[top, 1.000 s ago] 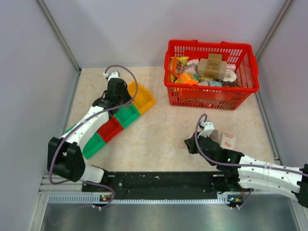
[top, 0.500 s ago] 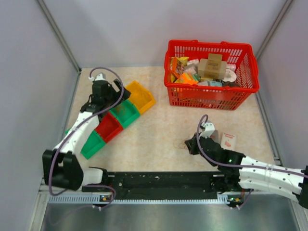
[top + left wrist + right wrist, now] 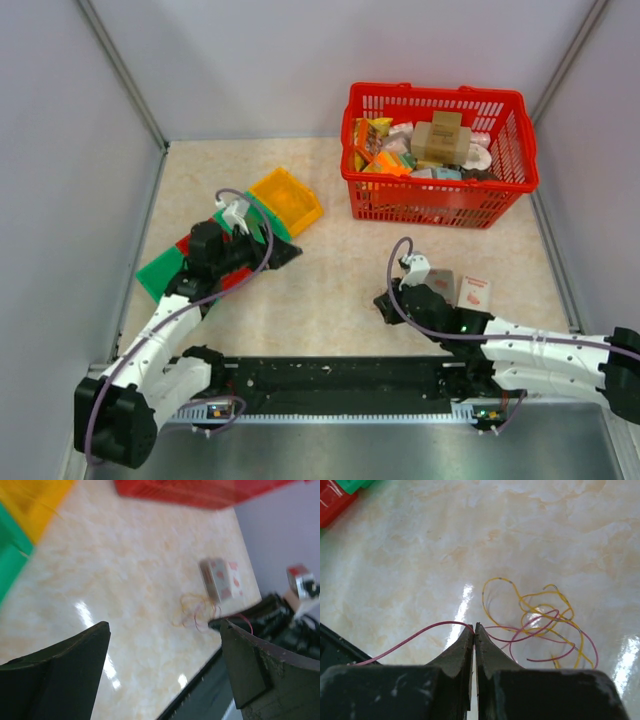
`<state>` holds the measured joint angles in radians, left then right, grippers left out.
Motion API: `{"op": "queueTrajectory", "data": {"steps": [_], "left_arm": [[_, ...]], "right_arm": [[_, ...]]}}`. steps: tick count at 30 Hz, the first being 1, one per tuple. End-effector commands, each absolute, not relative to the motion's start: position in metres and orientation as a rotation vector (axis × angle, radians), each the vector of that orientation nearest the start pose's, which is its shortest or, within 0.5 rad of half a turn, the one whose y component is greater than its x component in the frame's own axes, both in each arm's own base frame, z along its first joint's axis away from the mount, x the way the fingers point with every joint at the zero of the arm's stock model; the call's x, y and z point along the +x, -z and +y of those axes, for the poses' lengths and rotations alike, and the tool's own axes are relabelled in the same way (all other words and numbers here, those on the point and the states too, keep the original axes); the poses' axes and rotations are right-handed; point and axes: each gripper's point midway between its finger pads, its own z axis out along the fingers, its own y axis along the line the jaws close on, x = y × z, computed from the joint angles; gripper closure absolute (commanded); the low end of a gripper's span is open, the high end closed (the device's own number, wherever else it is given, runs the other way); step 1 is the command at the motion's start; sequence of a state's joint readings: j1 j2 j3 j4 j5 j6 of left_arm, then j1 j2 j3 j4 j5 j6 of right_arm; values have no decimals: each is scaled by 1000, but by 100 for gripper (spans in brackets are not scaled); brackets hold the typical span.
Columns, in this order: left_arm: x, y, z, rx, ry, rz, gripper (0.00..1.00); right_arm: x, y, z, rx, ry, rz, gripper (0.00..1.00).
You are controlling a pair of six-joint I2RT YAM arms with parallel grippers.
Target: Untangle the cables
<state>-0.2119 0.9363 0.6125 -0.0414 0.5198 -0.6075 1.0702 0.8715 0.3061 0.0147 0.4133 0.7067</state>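
The cables (image 3: 540,622) are a loose tangle of thin yellow and reddish loops lying on the marble-pattern tabletop. My right gripper (image 3: 474,626) is shut on a reddish strand at the tangle's left edge, and that strand arcs away to the left. In the top view the right gripper (image 3: 385,302) sits low at the middle of the table and covers the wires. My left gripper (image 3: 165,625) is open and empty, well short of the cables (image 3: 197,612). From above, the left gripper (image 3: 272,250) hovers over the colour bins and points right.
A row of bins lies at the left: yellow (image 3: 285,198), green (image 3: 160,268) and red (image 3: 235,280). A red basket (image 3: 432,205) full of packages stands at the back right. Two small boxes (image 3: 473,290) lie just right of the right gripper. A black rail (image 3: 330,378) runs along the near edge.
The left gripper opened and its arm swung from the far bins back towards me, turning right. The right gripper stayed shut on the strand and shifted slightly left.
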Motion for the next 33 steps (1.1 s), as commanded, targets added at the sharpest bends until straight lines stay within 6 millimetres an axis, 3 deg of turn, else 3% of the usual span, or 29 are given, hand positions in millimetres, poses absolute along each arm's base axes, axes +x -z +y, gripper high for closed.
{"op": "queueTrajectory", "data": {"steps": [1,3,6,10,12,20,23,28,31,33], "left_arm": [[214,-211,-220,362,1299,1874,6],[196,-207,-237,446,1329,1871,7],[171,-221,-256,565,1423,1801,9],[158,-246,-265,682,1445,1699,17],[154,-255,-268,705,1449,1681,21],[136,-261,-281,763,1511,1657,7],[137,-268,-284,757,1508,1647,6],[137,-280,-296,766,1533,1620,5],[143,-266,-308,725,1518,1706,20],[145,-250,-315,722,1497,1767,22]], "right_arm": [[182,-150,265,-138,-887,1972,100],[181,-171,271,-147,-935,1934,100],[180,-207,277,-175,-982,1883,100],[177,-256,275,-203,-1018,1805,100],[177,-271,270,-195,-1012,1790,100],[174,-343,275,-181,-1116,1666,100],[170,-361,282,-204,-1160,1637,100],[167,-366,296,-226,-1215,1638,100],[168,-374,300,-195,-1260,1614,100],[166,-382,303,-196,-1295,1589,100]]}}
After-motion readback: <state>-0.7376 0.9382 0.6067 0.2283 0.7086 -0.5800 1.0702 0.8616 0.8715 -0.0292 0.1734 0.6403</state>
